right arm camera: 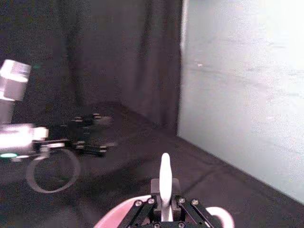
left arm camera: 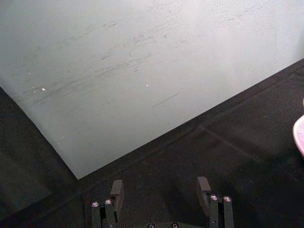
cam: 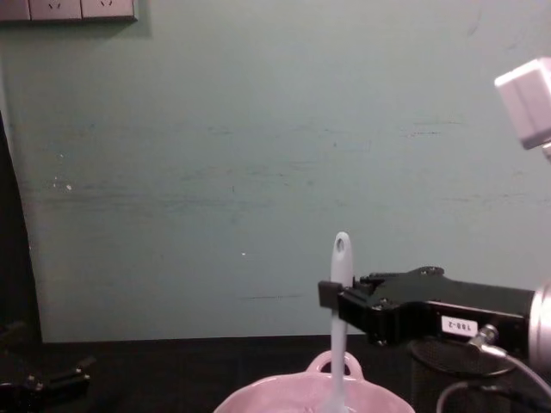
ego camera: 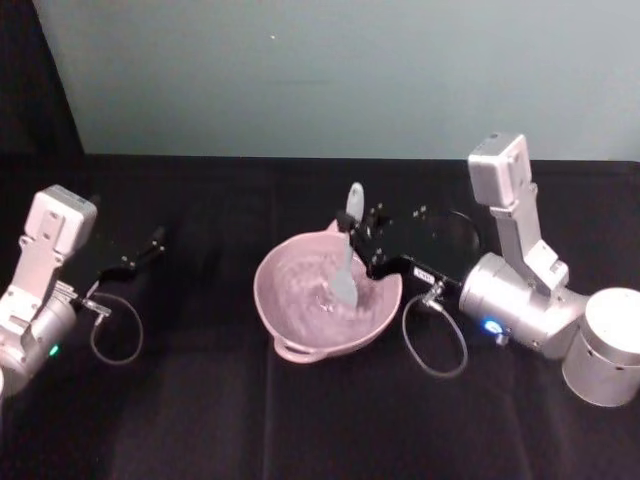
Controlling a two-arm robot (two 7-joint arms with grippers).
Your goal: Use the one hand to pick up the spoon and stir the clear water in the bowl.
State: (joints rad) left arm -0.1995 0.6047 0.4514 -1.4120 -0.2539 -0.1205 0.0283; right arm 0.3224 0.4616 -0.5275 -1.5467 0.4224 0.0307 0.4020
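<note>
You are looking at a bench (ego camera: 200, 420) draped in black cloth, and the pink bowl (ego camera: 285, 285) is sitting on it near the frame's centre.

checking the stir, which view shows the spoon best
Head view: the whole spoon, scoop in the bowl, held by the right gripper. Chest view shows its upright handle; right wrist view, the handle end.

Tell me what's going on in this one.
The right gripper is shut on the white spoon, holding it nearly upright by the handle with its scoop end down in the pink bowl at the middle of the black table. The water looks rippled, so this is probably mid-stir. The left gripper sits open and idle off to the left, holding nothing.
</note>
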